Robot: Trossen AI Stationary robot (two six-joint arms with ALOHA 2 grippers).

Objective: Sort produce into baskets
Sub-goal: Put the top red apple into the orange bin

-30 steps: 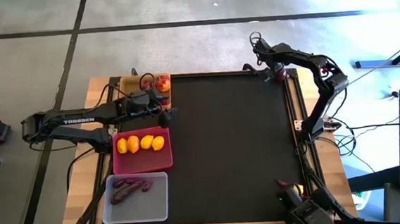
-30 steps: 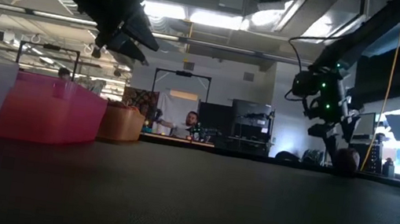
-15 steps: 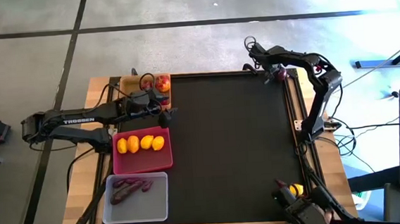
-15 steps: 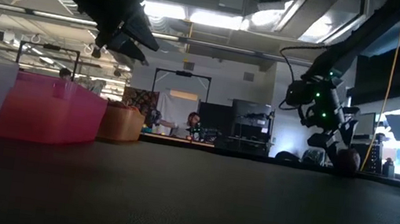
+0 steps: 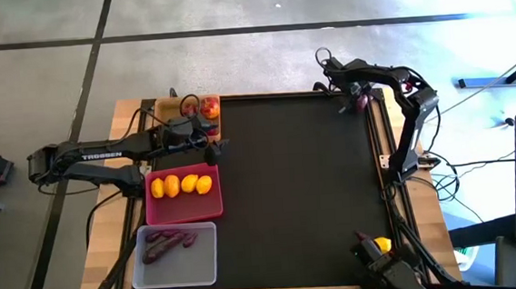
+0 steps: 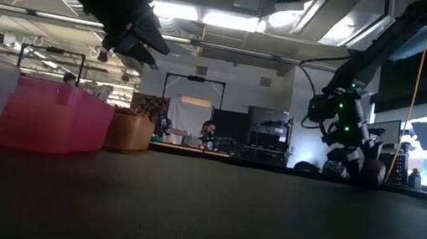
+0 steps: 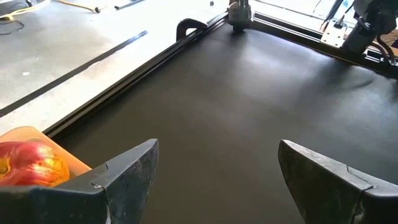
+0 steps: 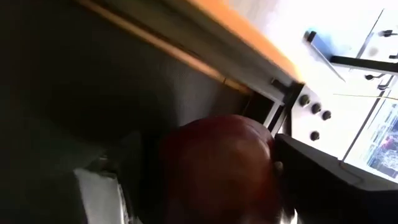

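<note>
A dark-red apple rests on the black mat at the far right corner; it also shows in the low view. My right gripper is open and low over it, one finger on either side of the apple. My left gripper hangs open and empty above the mat beside the tan tray, which holds apples. The pink tray holds lemons. The translucent tray holds purple roots. My right gripper has the apple between its open fingers, coming at it slanting down from above. One finger stands right at the apple's side; I cannot tell whether it touches. The apple sits on the mat.
The three trays stand in a row along the table's left edge. A lemon lies at the near right corner beside dark equipment. A raised black rail runs along the mat's right edge, close to the apple. The mat's middle is bare.
My right gripper has gone down toward the mat and closed in on the apple at the far right corner, its arm folding lower. The apple has stayed where it was.
</note>
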